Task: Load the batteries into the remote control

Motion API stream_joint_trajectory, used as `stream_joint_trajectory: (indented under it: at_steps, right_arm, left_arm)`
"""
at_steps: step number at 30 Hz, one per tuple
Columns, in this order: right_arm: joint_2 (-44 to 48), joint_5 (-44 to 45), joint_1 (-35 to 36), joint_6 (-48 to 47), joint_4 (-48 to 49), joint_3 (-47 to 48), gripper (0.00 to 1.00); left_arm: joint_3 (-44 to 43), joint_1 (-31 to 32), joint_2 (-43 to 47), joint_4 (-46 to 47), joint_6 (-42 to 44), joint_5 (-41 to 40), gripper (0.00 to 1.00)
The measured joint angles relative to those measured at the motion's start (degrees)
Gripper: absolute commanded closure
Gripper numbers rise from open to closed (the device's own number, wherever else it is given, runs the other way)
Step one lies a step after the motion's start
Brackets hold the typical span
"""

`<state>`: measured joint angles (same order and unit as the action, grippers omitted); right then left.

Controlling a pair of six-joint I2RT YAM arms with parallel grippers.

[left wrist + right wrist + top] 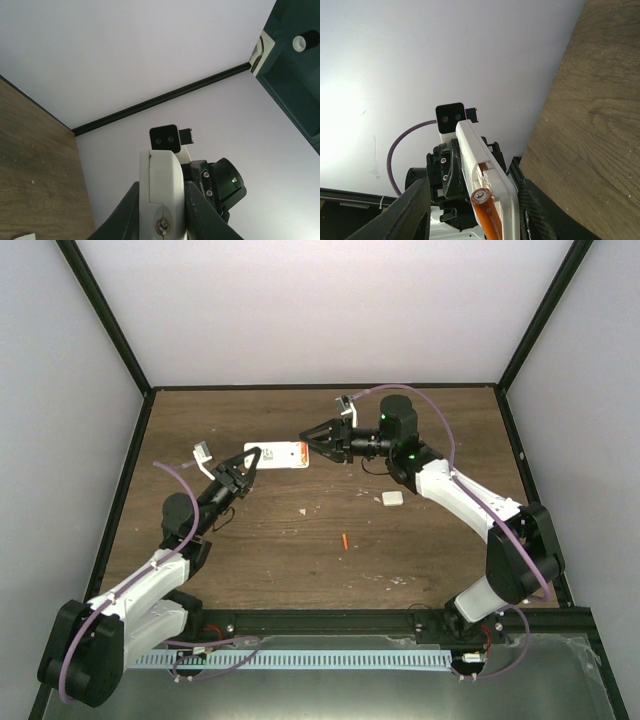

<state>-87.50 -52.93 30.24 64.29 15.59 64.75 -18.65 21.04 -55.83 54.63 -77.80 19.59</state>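
The white remote control (pixel 276 456) hangs above the table's back middle, with my left gripper (pixel 250 464) shut on its left end. In the left wrist view the remote control (pixel 167 185) fills the gap between the dark fingers (pixel 202 210) of the left gripper (pixel 162 212). My right gripper (pixel 312 438) stands at the remote's right end, where an orange patch (pixel 300 448) shows. In the right wrist view an orange battery (pixel 487 215) lies against the open compartment of the remote control (pixel 479 150). The right gripper (pixel 475 222) is open around both. A second battery (pixel 344 540) lies on the table.
A small white square piece (pixel 392 498) lies on the wooden table (pixel 300 560) right of centre, below my right forearm. A tiny white scrap (pixel 305 510) lies near the middle. Pale walls with black frame bars (pixel 320 387) close in the back and sides.
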Motion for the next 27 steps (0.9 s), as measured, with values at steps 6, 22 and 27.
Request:
stream_joint_trajectory:
  at_steps: [6,22,27]
  right_arm:
    - [0.0,0.0,0.0,0.7,0.4,0.0,0.66]
    - [0.0,-0.1,0.0,1.4,0.9,0.0,0.75]
    - [0.0,-0.2,0.0,1.3,1.6,-0.2,0.76]
  left_arm:
    - [0.0,0.0,-0.4,1.0,0.0,0.0,1.0]
    - [-0.1,0.3,-0.6,2.3,0.3,-0.2,1.0]
    - [-0.2,0.3,-0.4,2.3,0.4,-0.4,1.0]
